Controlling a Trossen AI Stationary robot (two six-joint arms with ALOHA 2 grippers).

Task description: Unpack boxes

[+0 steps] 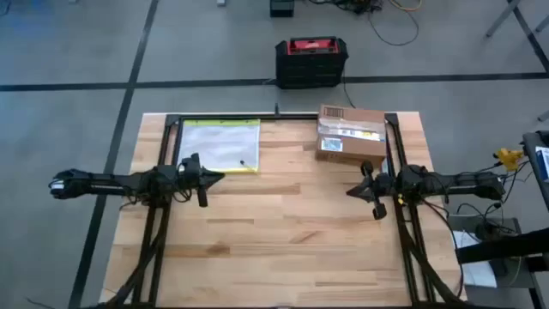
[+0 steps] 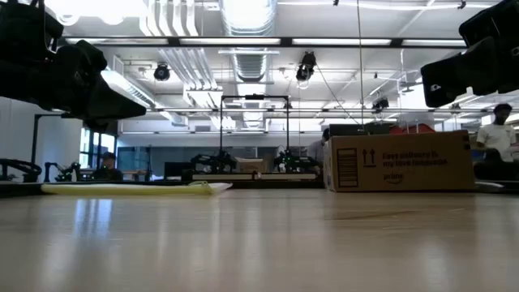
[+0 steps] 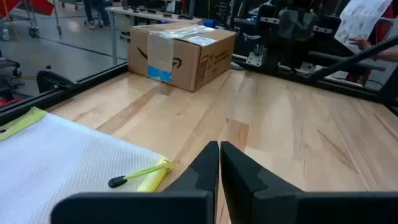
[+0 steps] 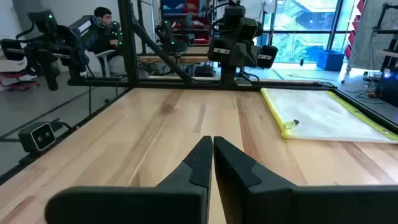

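Dark left gripper (image 1: 216,178) fingers (image 3: 202,171) closed, empty — right gripper (image 1: 353,190) likewise; cardboard box (image 1: 350,134) untouched.

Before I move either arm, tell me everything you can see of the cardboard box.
The cardboard box is brown corrugated card, lying flat on the wooden table at its far right corner, beside the right frame rail. Its top flaps are closed and sealed with clear tape, with white labels on top and a strip of tape with a blue patch running down one side. Black printed arrows and lettering mark its long side. Nothing touches it but the table; both claws hang apart from it.
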